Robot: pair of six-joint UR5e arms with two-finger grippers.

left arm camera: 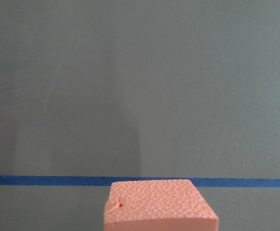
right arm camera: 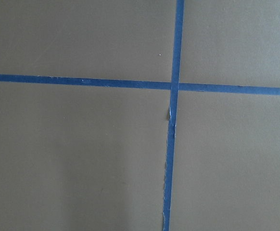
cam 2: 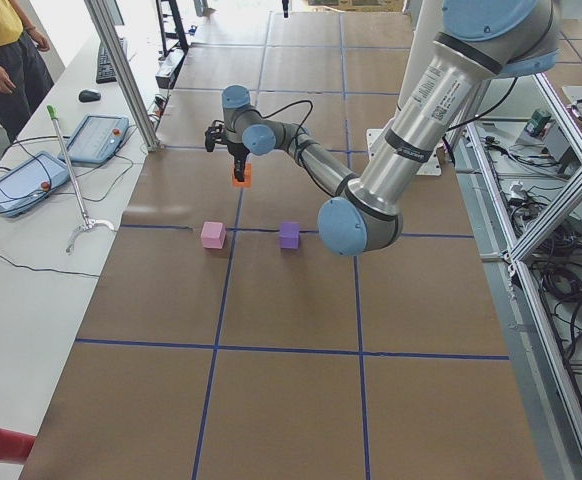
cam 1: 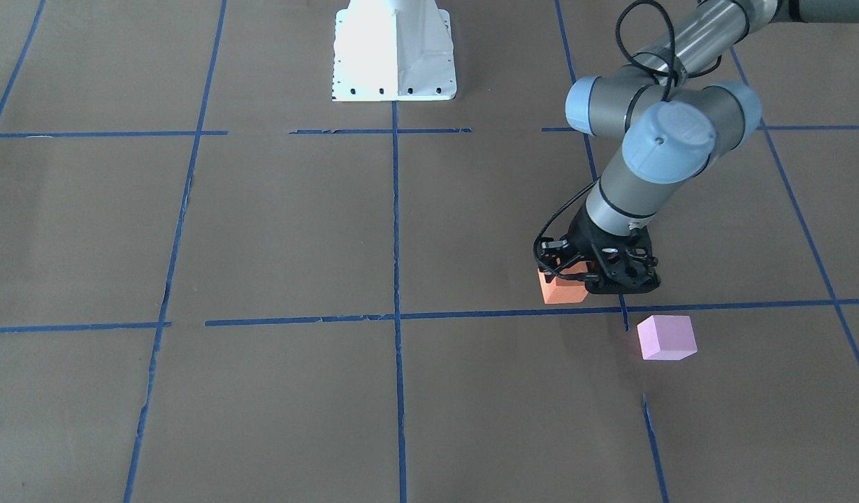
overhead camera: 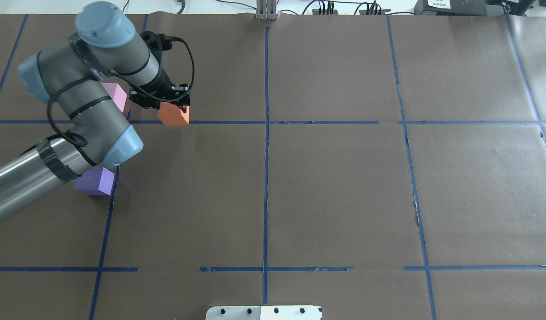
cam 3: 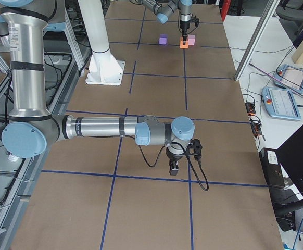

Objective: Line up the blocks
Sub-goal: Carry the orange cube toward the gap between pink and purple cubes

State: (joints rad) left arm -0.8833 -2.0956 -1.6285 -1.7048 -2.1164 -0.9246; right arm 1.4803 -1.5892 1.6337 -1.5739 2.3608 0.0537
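My left gripper [cam 1: 577, 274] [overhead camera: 167, 106] stands over the orange block [cam 1: 560, 290] [overhead camera: 175, 115], with its jaws closed on the block's sides, at or just above the table by a blue tape line. The block's top fills the bottom of the left wrist view [left arm camera: 159, 204]. The pale pink block [cam 1: 667, 337] [overhead camera: 117, 95] lies just beyond the gripper's left side. The purple block [overhead camera: 97, 182] [cam 2: 289, 235] lies nearer my base, partly under the left forearm, and is hidden in the front-facing view. My right gripper [cam 3: 174, 169] hangs over bare table far away; I cannot tell whether it is open.
Blue tape lines [overhead camera: 266, 122] divide the brown table into squares. The white arm base [cam 1: 394, 56] stands at the middle of my side. A side table with tablets [cam 2: 91, 140] and an operator [cam 2: 6, 50] are beyond the far edge.
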